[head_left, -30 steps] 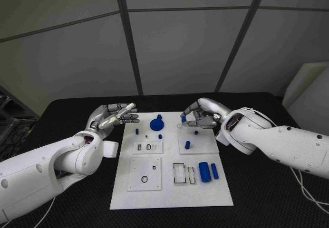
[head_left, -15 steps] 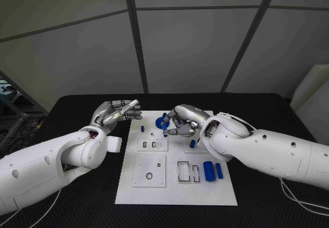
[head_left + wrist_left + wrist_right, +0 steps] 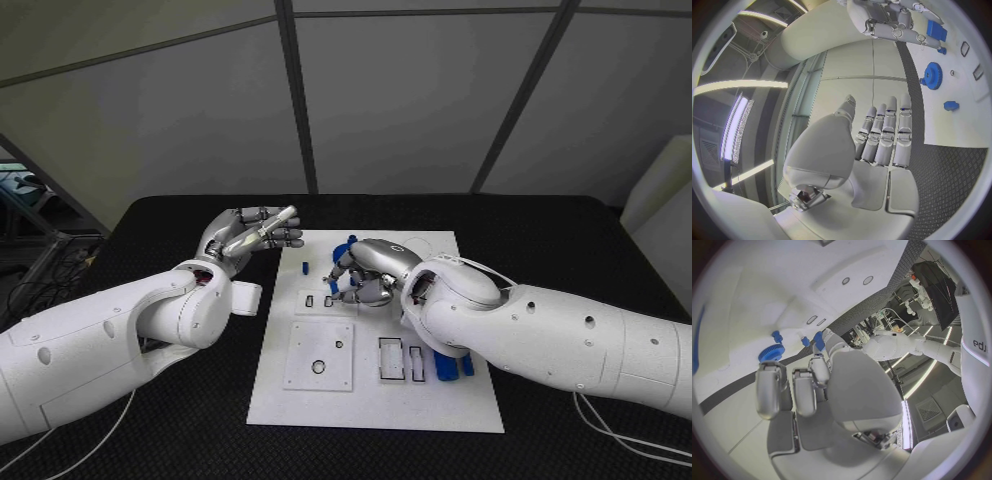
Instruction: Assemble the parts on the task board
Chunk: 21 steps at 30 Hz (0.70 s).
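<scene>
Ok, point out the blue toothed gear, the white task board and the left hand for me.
Blue toothed gear (image 3: 932, 76), left wrist view, on its toothed disc.
White task board (image 3: 454, 395), head view, on a bare near corner.
Left hand (image 3: 251, 233), head view, on the middle of the raised silver hand.

Head view: camera above, angled down at black table, white rectangular task board (image 3: 378, 395) central, both arms entering from sides. Left wrist view: fisheye close behind silver left hand (image 3: 882, 135), facing board's far-left part. Right wrist view: fisheye close behind silver right hand (image 3: 801, 385), facing board. Shared by all three: blue toothed gear part (image 3: 346, 252) (image 3: 932, 76) (image 3: 771, 353) at board's far end.
</scene>
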### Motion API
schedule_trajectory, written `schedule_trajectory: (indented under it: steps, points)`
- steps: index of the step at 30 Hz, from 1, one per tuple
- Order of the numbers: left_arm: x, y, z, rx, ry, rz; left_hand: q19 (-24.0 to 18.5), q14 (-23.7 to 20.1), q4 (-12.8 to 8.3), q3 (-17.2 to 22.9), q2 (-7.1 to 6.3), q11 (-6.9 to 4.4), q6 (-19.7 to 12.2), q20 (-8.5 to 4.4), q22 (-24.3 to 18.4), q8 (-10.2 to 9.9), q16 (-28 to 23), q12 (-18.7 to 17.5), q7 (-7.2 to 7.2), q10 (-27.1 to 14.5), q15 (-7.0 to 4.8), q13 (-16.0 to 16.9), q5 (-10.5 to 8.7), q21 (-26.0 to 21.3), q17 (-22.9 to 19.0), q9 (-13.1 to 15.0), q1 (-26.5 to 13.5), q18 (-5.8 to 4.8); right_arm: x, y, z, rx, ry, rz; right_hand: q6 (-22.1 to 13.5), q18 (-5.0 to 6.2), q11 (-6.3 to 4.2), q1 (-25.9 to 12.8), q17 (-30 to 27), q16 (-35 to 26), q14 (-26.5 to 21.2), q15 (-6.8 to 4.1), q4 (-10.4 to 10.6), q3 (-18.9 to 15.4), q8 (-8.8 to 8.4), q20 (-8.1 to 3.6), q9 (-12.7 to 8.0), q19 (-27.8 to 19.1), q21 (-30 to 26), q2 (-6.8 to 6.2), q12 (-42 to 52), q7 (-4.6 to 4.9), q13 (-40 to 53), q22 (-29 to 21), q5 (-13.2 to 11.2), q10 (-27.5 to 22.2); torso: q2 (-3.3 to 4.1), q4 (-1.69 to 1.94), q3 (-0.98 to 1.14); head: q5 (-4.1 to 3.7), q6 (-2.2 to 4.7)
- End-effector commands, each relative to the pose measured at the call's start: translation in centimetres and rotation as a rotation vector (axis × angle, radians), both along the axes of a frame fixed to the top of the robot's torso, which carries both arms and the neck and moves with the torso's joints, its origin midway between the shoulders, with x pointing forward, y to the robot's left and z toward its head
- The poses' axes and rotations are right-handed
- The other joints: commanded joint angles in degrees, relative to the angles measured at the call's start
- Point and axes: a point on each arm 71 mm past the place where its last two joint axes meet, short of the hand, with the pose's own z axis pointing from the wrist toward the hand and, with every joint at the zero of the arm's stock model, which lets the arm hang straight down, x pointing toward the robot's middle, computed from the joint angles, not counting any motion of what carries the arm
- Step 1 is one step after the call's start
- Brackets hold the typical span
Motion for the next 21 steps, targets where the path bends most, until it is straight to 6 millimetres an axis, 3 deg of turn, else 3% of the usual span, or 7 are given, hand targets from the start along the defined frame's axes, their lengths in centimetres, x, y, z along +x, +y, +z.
schedule_trajectory:
  steps: [1, 21]
  points:
    - [0.0, -0.1, 0.2, -0.001, -0.018, -0.006, -0.07, -0.12, 0.01, -0.26, 0.25, 0.03, 0.30, 0.33, -0.09, -0.26, -0.36, -0.21, 0.04, 0.47, 0.47, 0.04, -0.08, -0.35, 0.07, 0.02, 0.00, 0.24, 0.0, 0.2, -0.3, -0.042, -0.006, -0.012, 0.72, -0.28, 0.02, -0.29, 8.27, 0.01, 4.55, -0.22, -0.15, 0.15, 0.13, -0.03, 0.54, -0.34, -0.13, -0.11, -0.17, -0.42, 0.05, 1.81, -0.07, -0.53, -0.02, 0.06, -0.01, 0.03, -0.25]
    - [0.0, -0.3, 0.2, -0.003, -0.015, -0.012, -0.11, -0.14, 0.00, -0.28, 0.26, 0.03, 0.31, 0.34, -0.11, -0.27, -0.40, -0.23, 0.05, 0.48, 0.47, 0.04, -0.08, -0.37, 0.07, 0.01, 0.00, 0.23, 0.2, 0.5, -1.7, -0.105, 0.021, -0.012, 0.57, -0.20, 0.09, -1.10, 8.16, -0.07, 4.52, -0.17, -0.01, 0.04, 0.09, 0.01, 0.50, -0.60, -0.36, -0.68, -0.82, -0.34, -0.45, 1.42, -0.18, -1.12, 0.02, 0.02, 0.02, 0.25, -0.94]
